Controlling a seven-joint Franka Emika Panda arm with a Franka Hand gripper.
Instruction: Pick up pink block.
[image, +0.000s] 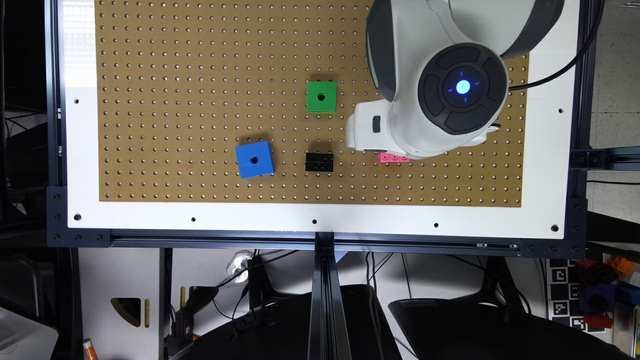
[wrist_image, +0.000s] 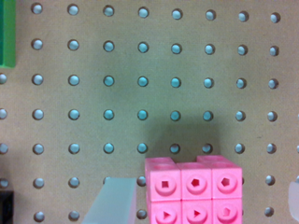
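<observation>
Two fingers (wrist_image: 114, 200) of the open gripper (wrist_image: 201, 200) are above the pink block (wrist_image: 194, 191) on the pegboard (wrist_image: 140, 93), gripping nothing.

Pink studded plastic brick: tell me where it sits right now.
In the exterior view the pink studded plastic brick lies on the brown pegboard, half under the white arm, to the exterior view's right of the black studded brick.

No readable text, brands or numbers anywhere. Only signs: black-and-white fiducial marker squares (image: 564, 295) on a white panel at exterior view's lower right, undecodable.
</observation>
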